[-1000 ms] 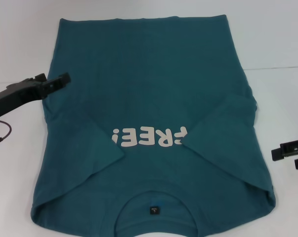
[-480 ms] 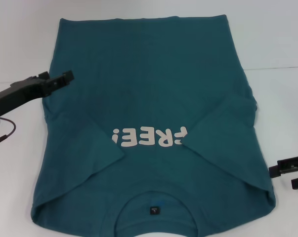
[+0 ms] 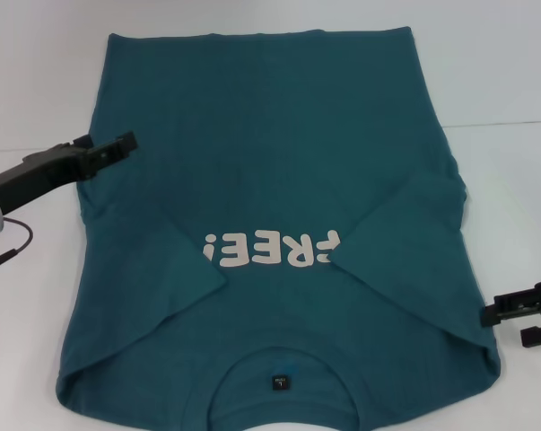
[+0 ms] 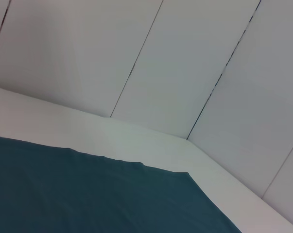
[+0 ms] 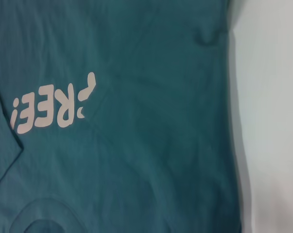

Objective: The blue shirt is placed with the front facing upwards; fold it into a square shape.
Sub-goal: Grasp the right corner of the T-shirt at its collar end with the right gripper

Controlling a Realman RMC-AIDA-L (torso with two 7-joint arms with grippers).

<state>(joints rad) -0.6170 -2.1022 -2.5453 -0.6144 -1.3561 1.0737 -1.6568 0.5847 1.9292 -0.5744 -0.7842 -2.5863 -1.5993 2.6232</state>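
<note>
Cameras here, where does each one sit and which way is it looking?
Head view: on the robot's head, looking down at the blue shirt on the table; left hand and right hand show.
Left wrist view: on the left arm, facing the shirt's hem and the wall; no hand shows.
Right wrist view: on the right arm, above the FREE! lettering, shared with the head view.

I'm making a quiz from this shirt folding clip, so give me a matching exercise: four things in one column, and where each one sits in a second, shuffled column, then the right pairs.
Things:
1. left gripper
2. right gripper
3. neck label
4. white lettering

Places:
A. in the collar, at the shirt's near edge
B. across the shirt's middle, partly covered by the folded-in sleeves
C. over the shirt's left edge, toward the far half
D. off the shirt's right edge, over the table, toward the near corner

Pairs: 1-C, 2-D, 3-A, 4-B
</note>
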